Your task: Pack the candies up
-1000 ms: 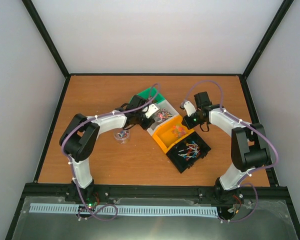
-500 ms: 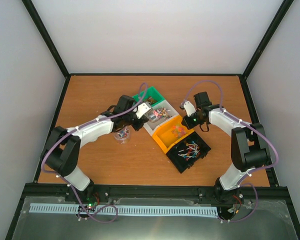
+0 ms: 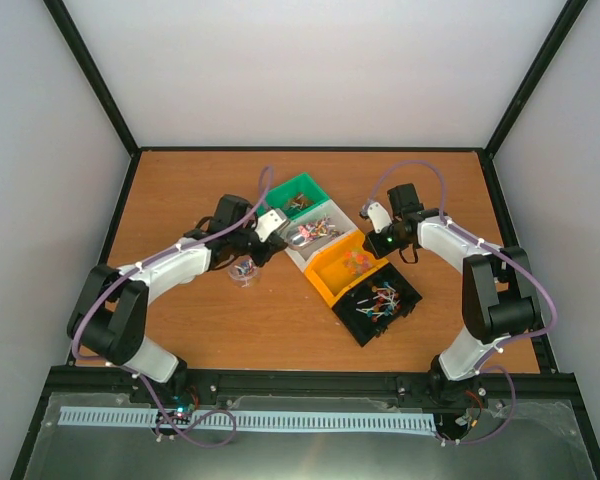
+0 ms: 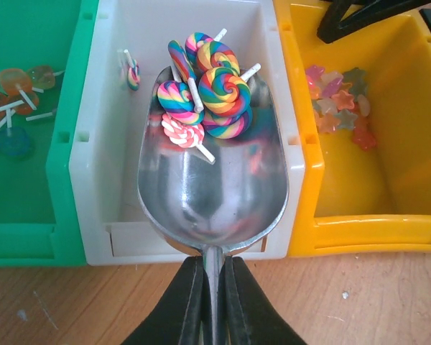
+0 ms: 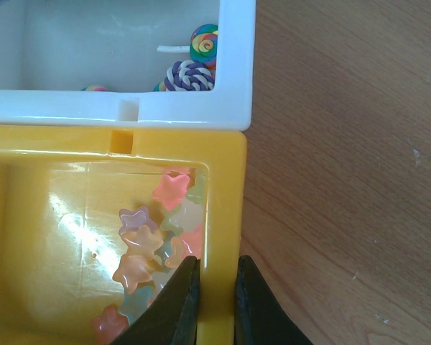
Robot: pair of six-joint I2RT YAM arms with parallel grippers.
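Rainbow-swirl lollipops [image 4: 219, 90], white sticks, heaped in the metal scoop [image 4: 215, 194] upper centre; left gripper [image 4: 212, 272] clamps its handle, right gripper [image 5: 215, 273] pinches yellow bin [image 5: 230, 187].

The wooden table [image 3: 180, 190] carries four open bins in one slanted row, each touching the next, and a small clear jar. The white bin [image 4: 82, 144] lies straight ahead of the left claw [image 4: 213, 262], with the green bin [image 4: 57, 165] to its left and the orange bin [image 4: 373, 223] to its right. The orange bin's side wall stands between the fingers of the right claw [image 5: 215, 269]. The black bin [image 3: 348, 325] lies nearer the arm bases than that claw. The jar [image 3: 244, 271] stands near the left claw, apart from the bins.
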